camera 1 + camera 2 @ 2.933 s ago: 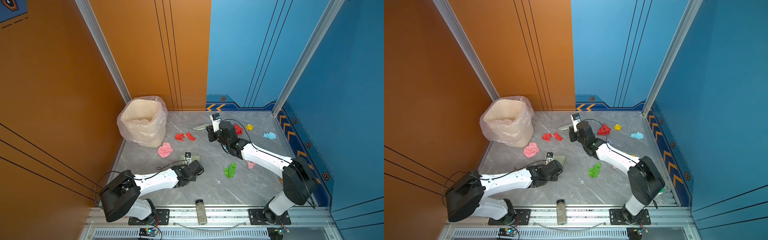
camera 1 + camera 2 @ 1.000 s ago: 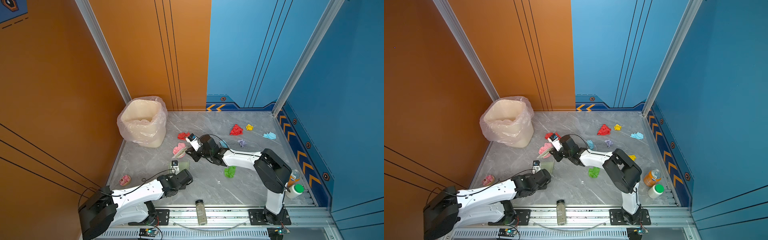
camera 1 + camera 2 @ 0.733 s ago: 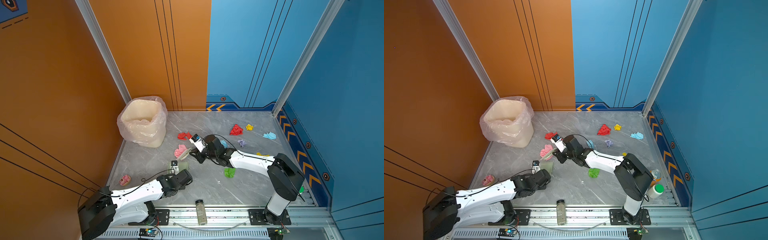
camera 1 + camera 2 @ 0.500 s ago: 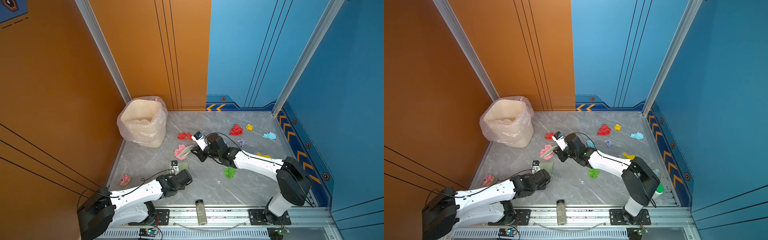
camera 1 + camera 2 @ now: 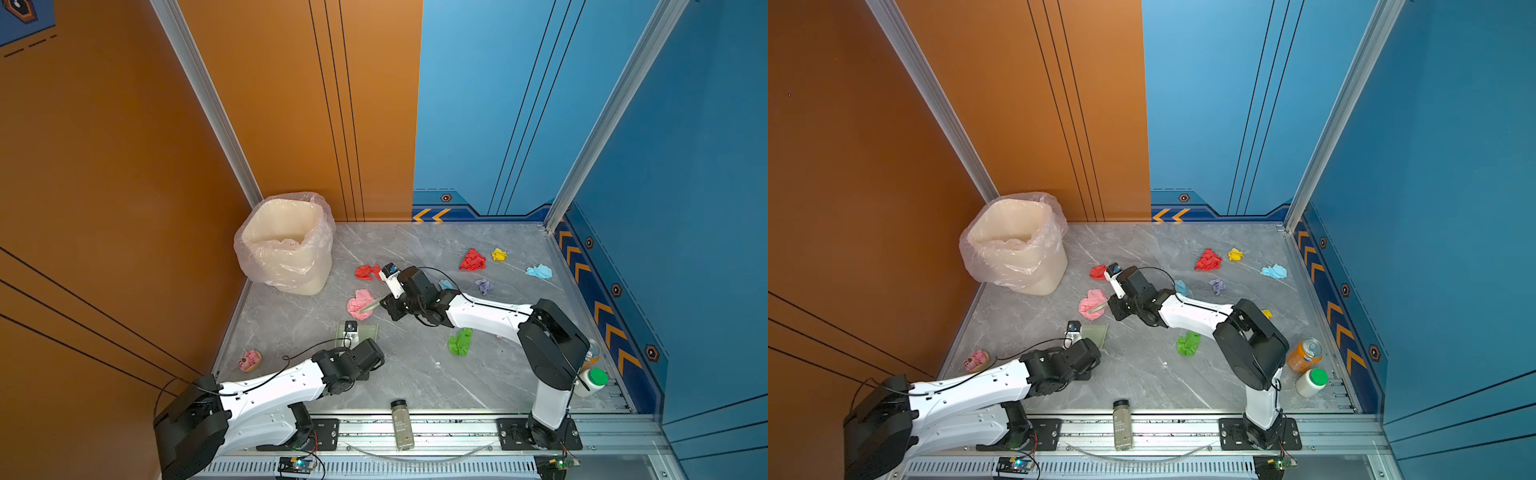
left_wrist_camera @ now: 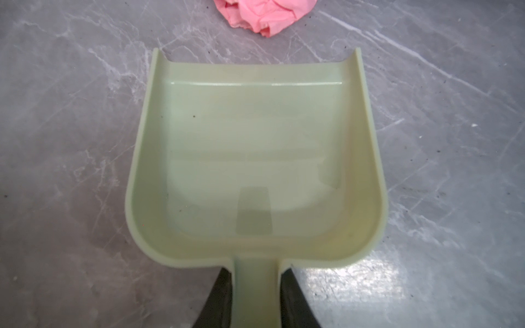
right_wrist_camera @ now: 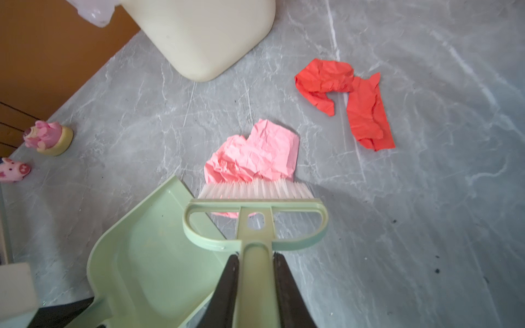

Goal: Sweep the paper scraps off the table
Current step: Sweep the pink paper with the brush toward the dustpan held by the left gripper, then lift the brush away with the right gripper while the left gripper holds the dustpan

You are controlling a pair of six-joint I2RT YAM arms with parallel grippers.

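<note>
In both top views I see paper scraps (image 5: 472, 260) strewn over the table (image 5: 415, 374), the pink wad (image 5: 360, 304) lying between bin (image 5: 291, 270) and dustpan (image 5: 368, 331). My left wrist camera shows the left gripper (image 6: 254, 272) clamped on the dustpan's handle, the wad just beyond its mouth. My right wrist camera shows the right gripper (image 7: 255, 257) clamped on the brush (image 7: 255, 203), bristles touching that wad.

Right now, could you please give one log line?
left gripper: pale green dustpan, empty; right gripper: green brush on crumpled pink paper scrap
</note>
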